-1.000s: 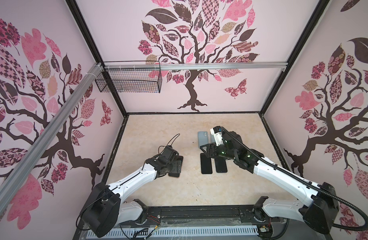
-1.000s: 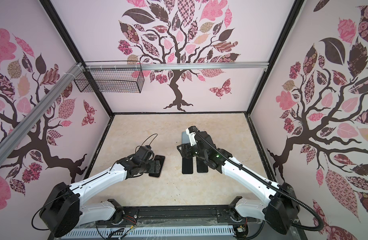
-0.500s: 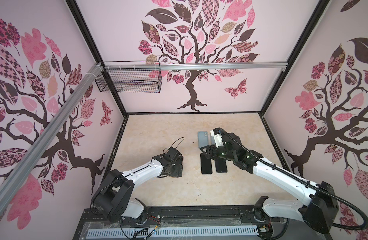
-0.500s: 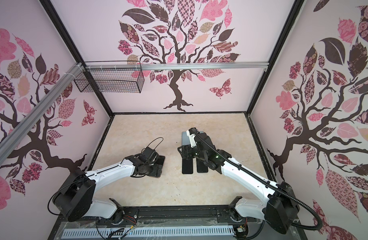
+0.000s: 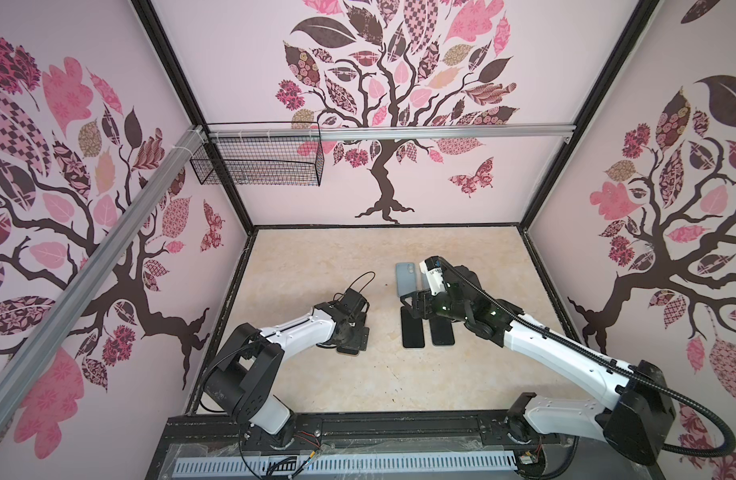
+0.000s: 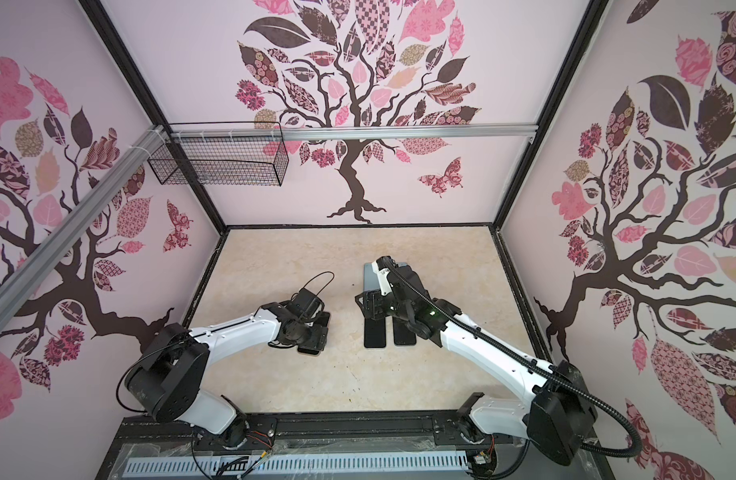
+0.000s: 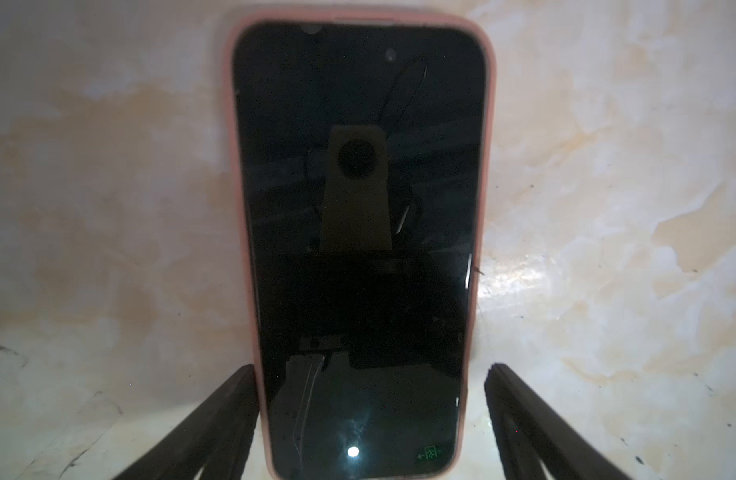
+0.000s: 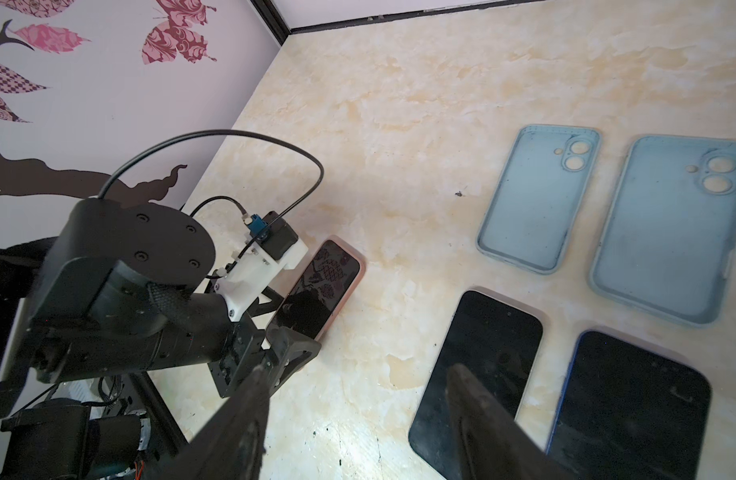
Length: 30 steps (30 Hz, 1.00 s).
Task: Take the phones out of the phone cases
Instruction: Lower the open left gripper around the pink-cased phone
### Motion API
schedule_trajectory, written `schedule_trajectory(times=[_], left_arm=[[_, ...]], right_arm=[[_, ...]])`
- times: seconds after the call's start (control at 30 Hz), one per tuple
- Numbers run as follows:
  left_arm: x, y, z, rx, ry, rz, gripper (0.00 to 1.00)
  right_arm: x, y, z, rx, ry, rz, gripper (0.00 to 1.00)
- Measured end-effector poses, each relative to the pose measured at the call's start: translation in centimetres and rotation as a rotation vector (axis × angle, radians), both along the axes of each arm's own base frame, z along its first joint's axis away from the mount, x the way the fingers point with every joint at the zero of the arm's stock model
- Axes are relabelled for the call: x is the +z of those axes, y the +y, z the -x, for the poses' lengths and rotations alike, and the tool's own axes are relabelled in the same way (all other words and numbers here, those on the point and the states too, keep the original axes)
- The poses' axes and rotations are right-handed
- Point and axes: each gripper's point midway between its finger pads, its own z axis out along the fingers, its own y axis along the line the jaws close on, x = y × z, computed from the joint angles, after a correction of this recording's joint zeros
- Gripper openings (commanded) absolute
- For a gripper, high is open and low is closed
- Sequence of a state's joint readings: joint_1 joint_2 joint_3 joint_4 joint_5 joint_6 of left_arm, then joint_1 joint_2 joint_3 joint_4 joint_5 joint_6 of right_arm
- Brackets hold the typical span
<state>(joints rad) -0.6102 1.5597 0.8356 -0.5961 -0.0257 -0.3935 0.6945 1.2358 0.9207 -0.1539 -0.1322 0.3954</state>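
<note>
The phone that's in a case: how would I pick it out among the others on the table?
On the marbled table, look on the left, where the left gripper straddles a phone lying screen up. It alone has a pink case round its edge; the two phones on the right are bare, next to two empty blue cases.

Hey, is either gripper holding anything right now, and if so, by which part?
Nothing is held. The left gripper has its jaws open astride one end of the pink-cased phone; the right gripper is open and empty.
</note>
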Motion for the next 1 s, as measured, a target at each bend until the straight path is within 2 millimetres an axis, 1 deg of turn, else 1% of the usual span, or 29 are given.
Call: schedule_trajectory(times=[0.2, 0.57, 0.8, 1.0], left_arm=[[-0.28, 0.07, 0.09, -0.003, 0.021, -0.015, 0.87], [-0.51, 0.22, -0.25, -0.005, 0.031, -0.052, 0.87], [-0.65, -0.07, -0.16, -0.018, 0.033, -0.072, 0.81], [-0.68, -0.12, -0.18, -0.014, 0.032, -0.068, 0.81]], right_arm=[[-0.41, 0.16, 0.03, 0.007, 0.011, 0.004, 0.70], [-0.52, 0.24, 0.08, 0.012, 0.016, 0.004, 0.70], [-0.60, 0.21, 0.12, 0.012, 0.019, 0.006, 0.69], [-0.72, 0.16, 0.18, 0.012, 0.024, 0.010, 0.69]])
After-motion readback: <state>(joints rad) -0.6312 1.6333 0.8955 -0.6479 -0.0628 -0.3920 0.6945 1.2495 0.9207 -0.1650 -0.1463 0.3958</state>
